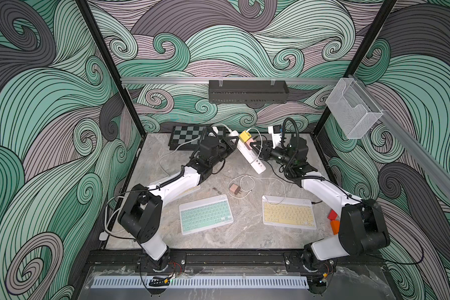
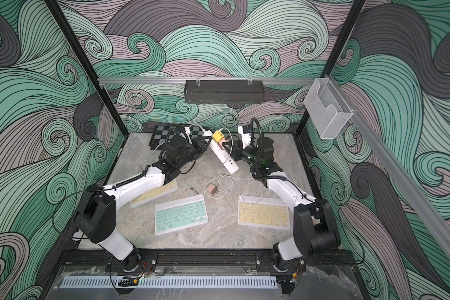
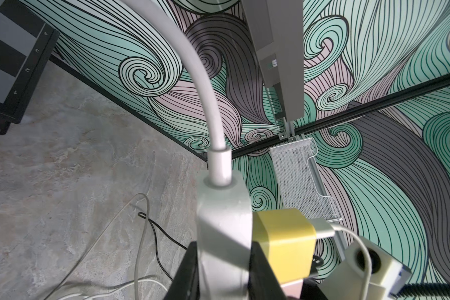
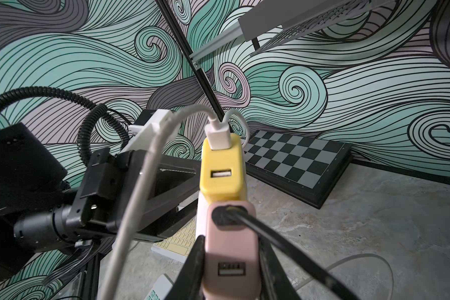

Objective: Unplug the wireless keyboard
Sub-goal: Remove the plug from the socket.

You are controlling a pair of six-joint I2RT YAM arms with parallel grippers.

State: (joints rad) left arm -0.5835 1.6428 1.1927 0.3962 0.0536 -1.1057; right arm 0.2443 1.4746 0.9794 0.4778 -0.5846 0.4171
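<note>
Right claw (image 4: 230, 262) was clamped on the pink charger (image 4: 231, 233), seated straight ahead in the white power strip (image 3: 224, 215) gripped by the left claw (image 3: 224, 271) near the table's (image 1: 244, 233) far edge.

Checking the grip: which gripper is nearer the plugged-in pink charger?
Right gripper: jaws clamp the pink charger. Left gripper holds the power strip beyond the yellow charger.

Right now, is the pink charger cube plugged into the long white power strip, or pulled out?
Plugged in: the pink charger cube sits flush against the long white power strip, with no gap showing.
</note>
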